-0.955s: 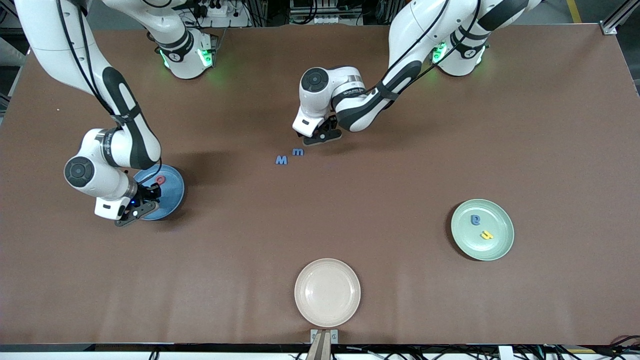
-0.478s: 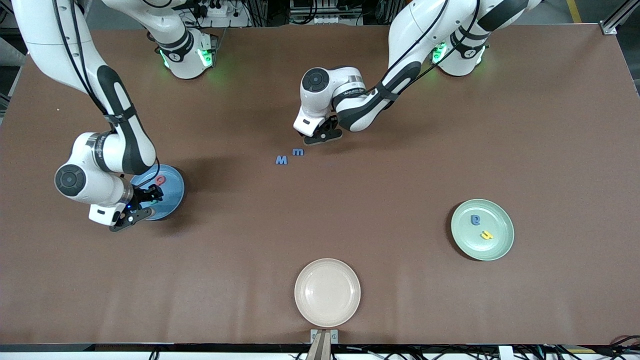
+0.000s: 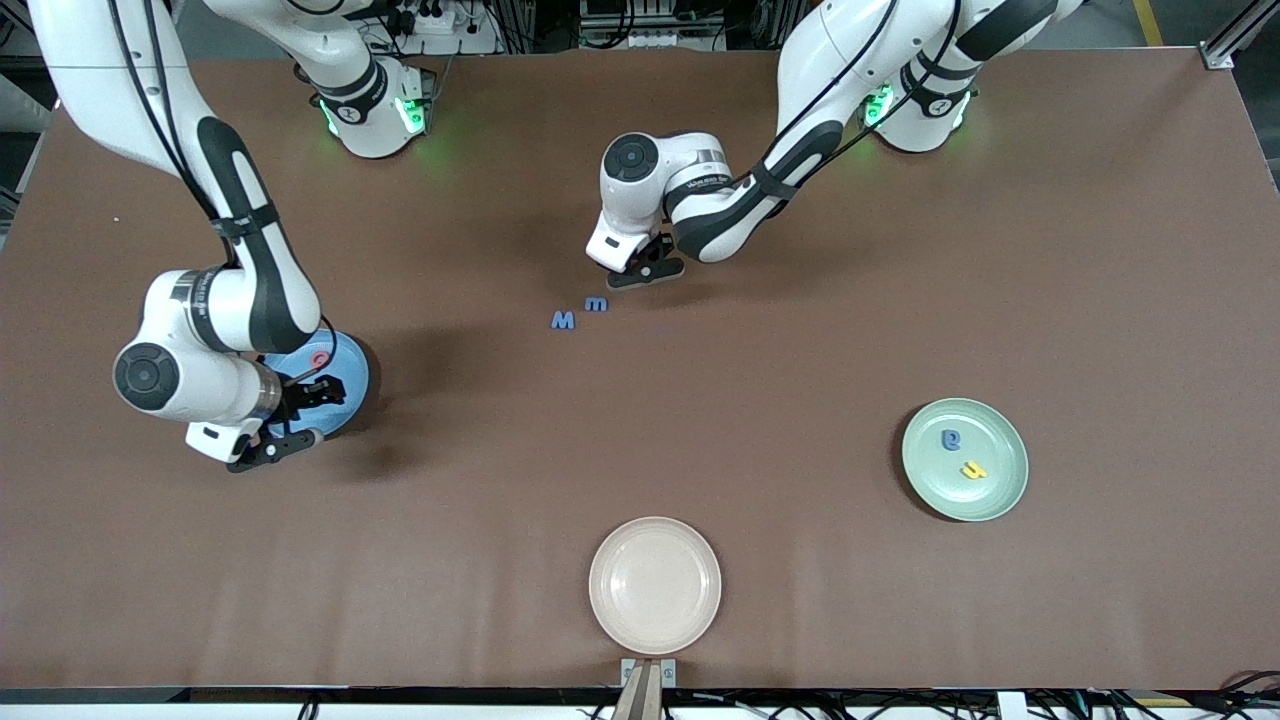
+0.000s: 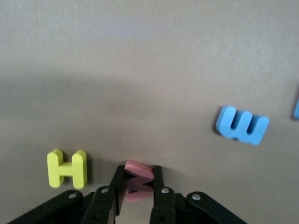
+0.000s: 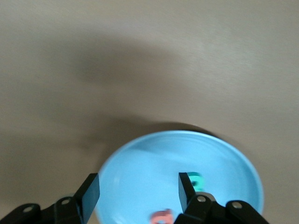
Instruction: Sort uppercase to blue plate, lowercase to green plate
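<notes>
You're seeing the left claw (image 4: pixel 138 201) clenching the red w (image 4: pixel 138 181) on the tabletop beside yellow H (image 4: pixel 67 168); right claw (image 5: pixel 138 192) is hanging released over the blue plate (image 5: pixel 140 177), four letters plated, four left.

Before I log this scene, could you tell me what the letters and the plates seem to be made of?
The yellow H and blue m look like matte foam: thick slabs with soft rounded edges and no shine. The red w, pinched in the left gripper, looks the same. The blue plate, green plate and cream plate look like smooth plastic with a faint sheen, though melamine is possible.
</notes>
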`<control>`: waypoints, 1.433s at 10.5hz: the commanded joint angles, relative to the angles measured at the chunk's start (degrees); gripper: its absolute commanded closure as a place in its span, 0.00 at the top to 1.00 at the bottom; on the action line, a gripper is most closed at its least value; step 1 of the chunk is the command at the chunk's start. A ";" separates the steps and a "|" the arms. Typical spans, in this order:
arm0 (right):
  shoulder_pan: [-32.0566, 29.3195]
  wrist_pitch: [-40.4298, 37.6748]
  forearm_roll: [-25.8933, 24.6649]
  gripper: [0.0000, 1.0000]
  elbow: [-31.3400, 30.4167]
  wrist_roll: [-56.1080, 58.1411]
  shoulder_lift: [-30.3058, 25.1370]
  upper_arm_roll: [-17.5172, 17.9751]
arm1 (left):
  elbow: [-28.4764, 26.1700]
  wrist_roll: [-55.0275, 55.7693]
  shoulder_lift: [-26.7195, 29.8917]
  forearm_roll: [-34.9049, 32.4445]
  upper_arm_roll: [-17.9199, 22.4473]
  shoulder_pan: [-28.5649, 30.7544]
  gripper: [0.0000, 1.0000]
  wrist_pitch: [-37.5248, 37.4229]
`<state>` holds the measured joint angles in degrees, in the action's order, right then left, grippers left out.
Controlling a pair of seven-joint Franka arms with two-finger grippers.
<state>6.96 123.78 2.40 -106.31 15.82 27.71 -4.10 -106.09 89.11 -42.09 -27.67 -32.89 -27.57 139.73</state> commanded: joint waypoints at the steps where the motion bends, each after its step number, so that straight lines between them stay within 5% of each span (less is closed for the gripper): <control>1: 4.10 -3.27 0.76 0.76 -1.53 -10.93 -3.35 1.62 | 0.44 0.55 5.76 -1.51 0.72 3.90 0.00 -3.29; 4: 5.43 -1.18 0.76 0.76 -6.61 -25.88 -6.69 8.82 | 2.46 -8.11 10.80 -0.98 0.37 11.72 0.00 -10.43; 9: 8.77 19.54 0.67 0.77 -19.46 -50.23 -8.55 20.69 | 2.47 -35.43 11.95 1.04 -0.33 29.56 0.00 -15.08; 12: 13.24 22.29 -0.28 0.77 -19.46 -57.80 -6.62 20.88 | 2.47 -48.19 11.69 1.39 -0.77 38.18 0.00 -16.95; 15: 15.37 24.75 -6.59 0.77 -19.55 -64.31 -5.12 21.15 | 5.35 -66.73 7.92 1.39 -0.77 48.11 0.00 -16.69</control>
<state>22.13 147.15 -0.59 -125.39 -44.69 22.02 16.87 -102.74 29.53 -31.86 -27.21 -32.59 16.64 123.48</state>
